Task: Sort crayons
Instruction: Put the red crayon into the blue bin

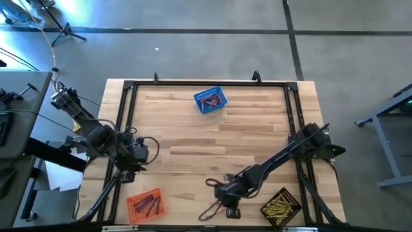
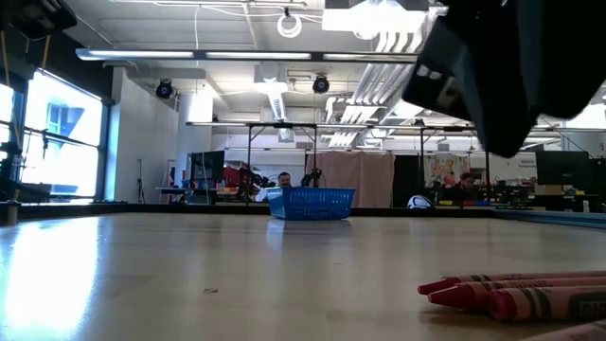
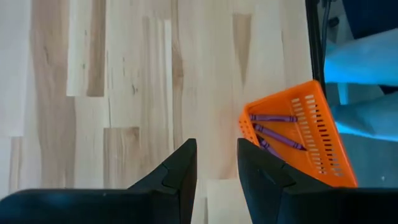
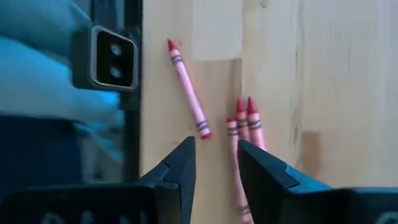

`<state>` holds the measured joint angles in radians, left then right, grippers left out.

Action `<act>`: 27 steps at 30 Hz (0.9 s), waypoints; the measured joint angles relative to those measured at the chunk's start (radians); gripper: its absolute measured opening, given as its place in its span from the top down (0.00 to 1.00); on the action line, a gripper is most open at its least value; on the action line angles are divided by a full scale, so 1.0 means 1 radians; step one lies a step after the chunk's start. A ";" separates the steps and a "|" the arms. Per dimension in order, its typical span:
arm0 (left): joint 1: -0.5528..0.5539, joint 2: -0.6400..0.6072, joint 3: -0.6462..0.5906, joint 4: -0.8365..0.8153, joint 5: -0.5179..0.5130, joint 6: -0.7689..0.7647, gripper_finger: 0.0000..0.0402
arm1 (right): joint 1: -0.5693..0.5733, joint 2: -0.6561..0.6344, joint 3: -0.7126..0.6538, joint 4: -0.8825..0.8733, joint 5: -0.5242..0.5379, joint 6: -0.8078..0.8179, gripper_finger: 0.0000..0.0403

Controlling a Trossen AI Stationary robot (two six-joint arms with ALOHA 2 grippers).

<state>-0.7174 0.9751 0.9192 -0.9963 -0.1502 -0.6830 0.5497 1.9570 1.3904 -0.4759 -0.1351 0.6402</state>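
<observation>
Risk: right pincer (image 4: 214,163) hangs released, holding nothing, over the bunched red crayons (image 4: 244,140) near the bench (image 1: 212,138) front edge; closing here could catch several at once or roll one off the edge, since they lie touching side by side. A single red crayon (image 4: 188,88) lies apart beside them, nearer the edge. Crayons look thin, paper-wrapped, pointed tips. Others already sit in the blue basket (image 1: 210,101), orange basket (image 1: 146,204) and black basket (image 1: 281,207). Left pincer (image 3: 216,163) waits released near the orange basket.
</observation>
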 joint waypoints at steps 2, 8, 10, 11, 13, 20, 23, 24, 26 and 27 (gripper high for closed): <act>0.000 -0.022 0.000 -0.006 -0.009 0.000 0.74 | 0.009 0.043 0.068 -0.065 0.031 -0.081 0.75; 0.000 -0.070 0.000 -0.039 -0.018 -0.004 0.74 | 0.028 0.164 0.226 -0.256 0.055 -0.175 0.75; 0.000 -0.078 0.000 -0.053 -0.018 -0.004 0.74 | 0.030 0.195 0.262 -0.273 0.054 -0.176 0.75; 0.000 -0.081 0.000 -0.059 -0.018 -0.004 0.74 | 0.033 0.208 0.276 -0.281 0.053 -0.178 0.75; 0.000 -0.081 0.000 -0.065 -0.019 -0.002 0.74 | 0.035 0.228 0.299 -0.296 0.052 -0.178 0.75; 0.000 -0.082 0.000 -0.071 -0.021 0.006 0.74 | 0.035 0.238 0.310 -0.309 0.061 -0.173 0.75; 0.000 -0.082 0.000 -0.077 -0.021 0.006 0.74 | 0.040 0.238 0.310 -0.325 0.057 -0.142 0.75; 0.000 -0.082 0.000 -0.079 -0.021 0.006 0.74 | 0.044 0.238 0.310 -0.332 0.058 -0.138 0.75; 0.000 -0.082 0.000 -0.082 -0.021 0.007 0.74 | 0.053 0.238 0.305 -0.333 0.057 -0.134 0.75; 0.000 -0.082 0.000 -0.083 -0.021 0.007 0.74 | 0.058 0.238 0.300 -0.333 0.057 -0.132 0.75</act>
<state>-0.7174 0.8928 0.9192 -1.0792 -0.1711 -0.6762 0.6072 2.1948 1.6907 -0.8094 -0.0784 0.5079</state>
